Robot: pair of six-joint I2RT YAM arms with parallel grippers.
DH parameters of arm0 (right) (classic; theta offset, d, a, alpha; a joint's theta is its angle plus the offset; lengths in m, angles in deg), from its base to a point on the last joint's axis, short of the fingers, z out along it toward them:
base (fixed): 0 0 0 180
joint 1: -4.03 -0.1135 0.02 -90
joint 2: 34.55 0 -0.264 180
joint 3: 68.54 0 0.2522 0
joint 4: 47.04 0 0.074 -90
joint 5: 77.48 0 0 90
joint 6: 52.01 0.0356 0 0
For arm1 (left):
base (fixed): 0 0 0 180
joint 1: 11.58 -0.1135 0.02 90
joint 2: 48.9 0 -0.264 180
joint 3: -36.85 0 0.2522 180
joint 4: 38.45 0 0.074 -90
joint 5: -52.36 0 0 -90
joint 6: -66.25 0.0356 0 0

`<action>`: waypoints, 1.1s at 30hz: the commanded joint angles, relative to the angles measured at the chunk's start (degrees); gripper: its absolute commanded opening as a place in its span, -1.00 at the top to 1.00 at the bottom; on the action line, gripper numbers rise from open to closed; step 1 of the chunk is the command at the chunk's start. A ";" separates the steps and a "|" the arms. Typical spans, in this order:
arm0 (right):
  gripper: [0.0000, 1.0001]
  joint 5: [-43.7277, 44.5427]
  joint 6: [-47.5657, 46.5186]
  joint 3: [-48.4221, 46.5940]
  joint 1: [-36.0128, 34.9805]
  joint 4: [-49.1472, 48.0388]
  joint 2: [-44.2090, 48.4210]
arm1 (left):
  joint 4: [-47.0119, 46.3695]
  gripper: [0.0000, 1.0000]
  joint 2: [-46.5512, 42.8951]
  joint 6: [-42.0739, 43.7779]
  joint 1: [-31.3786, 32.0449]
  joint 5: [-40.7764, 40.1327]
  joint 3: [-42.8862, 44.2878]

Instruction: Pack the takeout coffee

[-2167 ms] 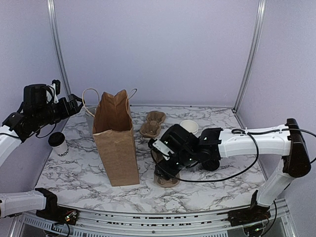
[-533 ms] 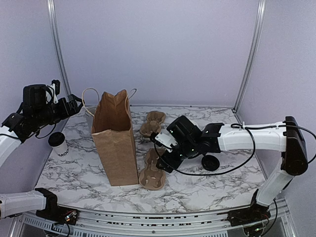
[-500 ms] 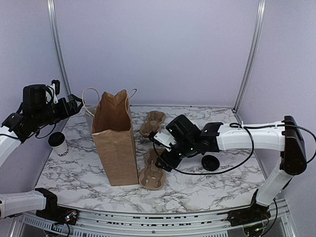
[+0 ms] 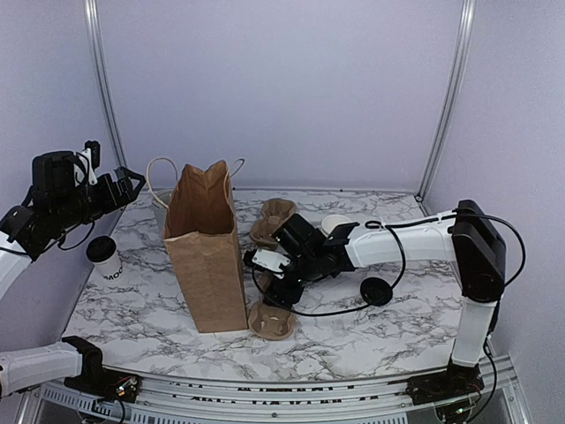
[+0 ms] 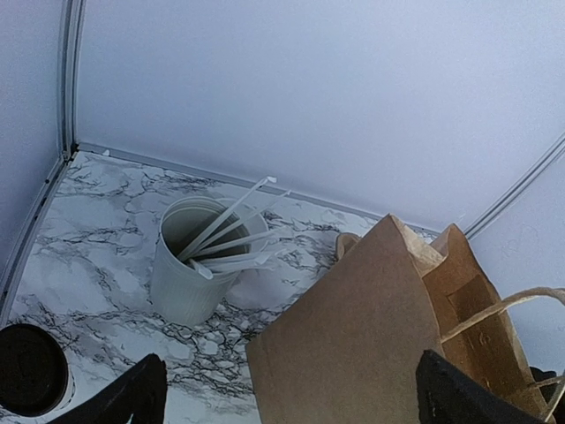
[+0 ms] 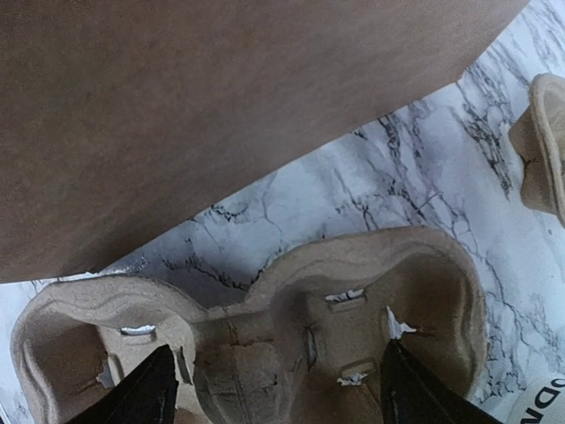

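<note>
The small white paper cup with black lettering and a round black lid (image 4: pixel 104 257) stands upright near the left edge of the marbled white bench (image 4: pixel 371 340), well apart from the tall brown paper bag (image 4: pixel 207 256) that stands open at the bench's middle. The left claw (image 4: pixel 122 187) hangs high above that corner, spread fully wide and holding nothing. Its wrist view looks down on the bag's mouth and a grey-white utensil holder (image 5: pixel 187 265) with white sticks in it. The right claw (image 4: pixel 272 287) is low beside the bag's right face, over a brown moulded-pulp two-cup carrier (image 6: pixel 335 300). Its fingers (image 6: pixel 150 393) are well apart and grip nothing. A second pulp carrier (image 4: pixel 274 219) lies further back.
</note>
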 commanded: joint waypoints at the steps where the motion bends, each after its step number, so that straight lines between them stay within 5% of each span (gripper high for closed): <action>1: -0.51 -2.05 -1.37 -2.55 0.45 0.56 -1.88 | 1.28 -0.98 -0.94 0.39 -0.20 -1.10 0.76; 22: -0.50 4.77 16.78 12.19 -1.83 11.00 11.73 | -0.15 -0.98 1.01 0.04 -0.11 -0.49 0.18; 33: -0.49 6.39 17.98 5.42 -1.62 12.28 9.82 | -1.14 -0.98 1.44 -0.15 -0.17 0.39 0.20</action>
